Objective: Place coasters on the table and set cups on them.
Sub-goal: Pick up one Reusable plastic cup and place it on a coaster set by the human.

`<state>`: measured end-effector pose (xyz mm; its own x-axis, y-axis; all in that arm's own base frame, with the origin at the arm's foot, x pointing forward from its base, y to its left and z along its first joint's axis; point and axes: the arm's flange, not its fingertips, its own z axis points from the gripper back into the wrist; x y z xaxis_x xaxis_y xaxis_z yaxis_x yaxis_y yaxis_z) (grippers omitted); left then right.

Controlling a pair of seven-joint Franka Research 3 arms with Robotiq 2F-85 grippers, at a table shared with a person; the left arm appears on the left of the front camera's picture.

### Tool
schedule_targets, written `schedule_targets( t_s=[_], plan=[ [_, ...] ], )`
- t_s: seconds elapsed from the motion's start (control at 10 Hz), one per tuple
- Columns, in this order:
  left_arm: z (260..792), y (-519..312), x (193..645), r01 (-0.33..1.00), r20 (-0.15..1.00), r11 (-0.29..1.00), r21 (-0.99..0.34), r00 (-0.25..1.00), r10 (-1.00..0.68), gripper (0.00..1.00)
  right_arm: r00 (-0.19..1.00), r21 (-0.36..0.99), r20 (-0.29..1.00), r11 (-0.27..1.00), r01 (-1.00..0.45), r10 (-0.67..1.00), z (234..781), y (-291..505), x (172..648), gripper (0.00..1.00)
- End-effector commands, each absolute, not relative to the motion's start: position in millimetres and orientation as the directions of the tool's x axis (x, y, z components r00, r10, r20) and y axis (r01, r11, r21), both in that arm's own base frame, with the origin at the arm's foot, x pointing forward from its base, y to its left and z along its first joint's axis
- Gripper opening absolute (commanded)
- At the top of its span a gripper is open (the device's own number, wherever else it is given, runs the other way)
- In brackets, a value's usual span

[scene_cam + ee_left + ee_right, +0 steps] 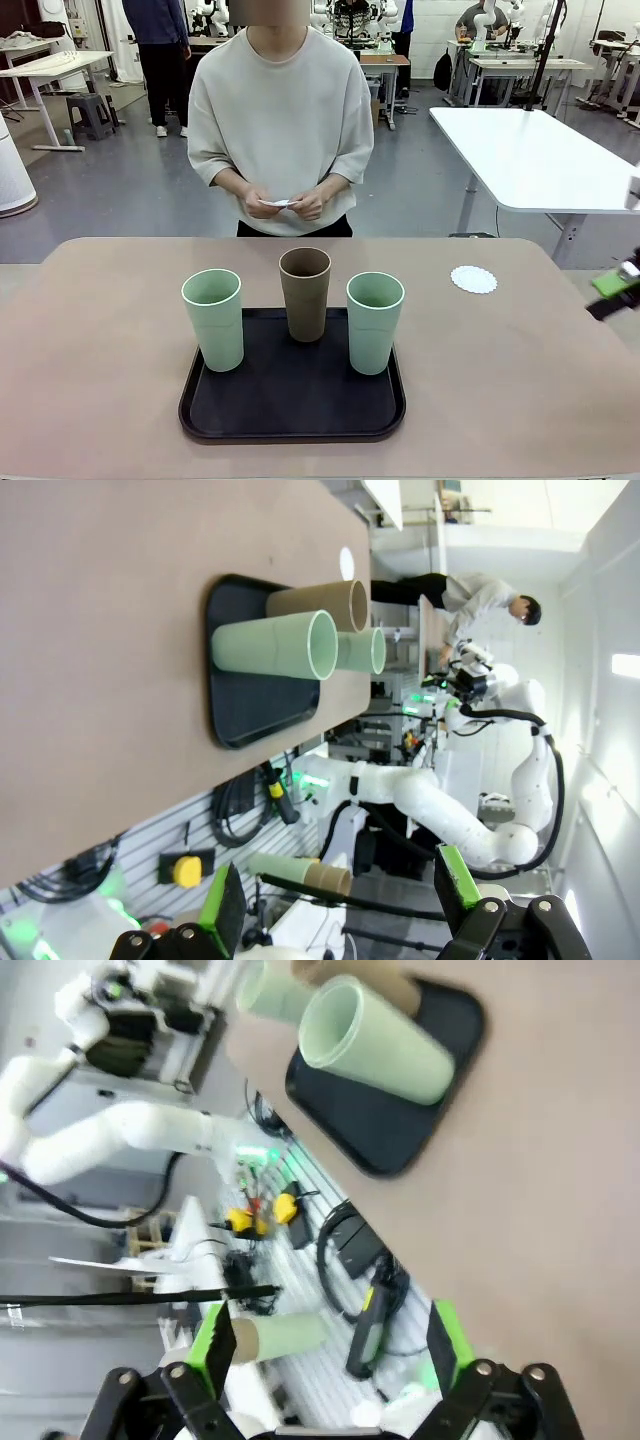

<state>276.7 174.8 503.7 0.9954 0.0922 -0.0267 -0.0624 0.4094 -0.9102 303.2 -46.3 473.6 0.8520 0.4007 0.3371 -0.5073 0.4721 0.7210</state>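
Right gripper (328, 1350) first: on its wrist cam the two green-padded fingers stand wide apart with nothing between them. It hangs off to the side of the table (540, 1160), not over it. On the front cam it just pokes in at 3 o'clock, past the table's right edge.

Left gripper (337, 900) is the same deal on its own cam. The fingers are spread, it's empty, and it sits clear of the tabletop, which runs sideways across that picture.

Moving outward on the front cam, the nearest thing to the right gripper is one coaster (474, 279). It lies flat on the bare table at roughly 9 o'clock from the gripper, well apart from it. Nothing stands on it.

From the coaster, the black tray (290, 400) sits at about 8 o'clock, mid-table near the robot's edge. All three cups are upright on it:
- The brown cup (305, 293) is at the tray's 12 o'clock.
- The left green cup (213, 318) is at about 10 o'clock.
- The right green cup (375, 322) is at about 2 o'clock.

None of them touch each other.

At the far side, 12 o'clock, a person stands with both hands (285, 203) together at the waist, pinching something small and white. I can't tell what it is.
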Motion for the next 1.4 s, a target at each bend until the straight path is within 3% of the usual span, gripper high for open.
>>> schedule_targets(
  t_s=[0.0, 0.3, 0.5, 0.8, 1.0, 1.1, 1.3],
  plan=[
    [505, 175, 275, -0.064, -0.025, 0.401, -0.914, 0.995, 0.1, 1.0, 0.708, 0.578, 0.519, 0.413, -0.704, 0.48, 470, 1, 311, 1.0],
    [505, 175, 275, -0.064, -0.025, 0.401, -0.914, 0.995, 0.1, 1.0, 0.47, 0.369, 0.662, 0.292, -0.883, 0.584, 437, 68, 301, 1.0],
    [505, 175, 275, -0.064, -0.025, 0.401, -0.914, 0.995, 0.1, 1.0, 0.332, 0.182, 0.641, 0.283, -0.942, 0.692, 415, 83, 290, 1.0],
    [505, 175, 275, -0.064, -0.025, 0.401, -0.914, 0.995, 0.1, 1.0, 0.271, 0.043, 0.559, 0.299, -0.953, 0.783, 409, 82, 291, 1.0],
    [505, 175, 275, -0.064, -0.025, 0.401, -0.914, 0.995, 0.1, 1.0, 0.297, 0.07, 0.546, 0.31, -0.948, 0.784, 405, 71, 294, 1.0],
    [505, 175, 275, -0.064, -0.025, 0.401, -0.914, 0.995, 0.1, 1.0, 0.28, 0.073, 0.559, 0.29, -0.954, 0.781, 456, 84, 352, 1.0],
    [505, 175, 275, -0.064, -0.025, 0.401, -0.914, 0.995, 0.1, 1.0, 0.28, 0.073, 0.559, 0.29, -0.954, 0.781, 456, 84, 352, 1.0]
  ],
)
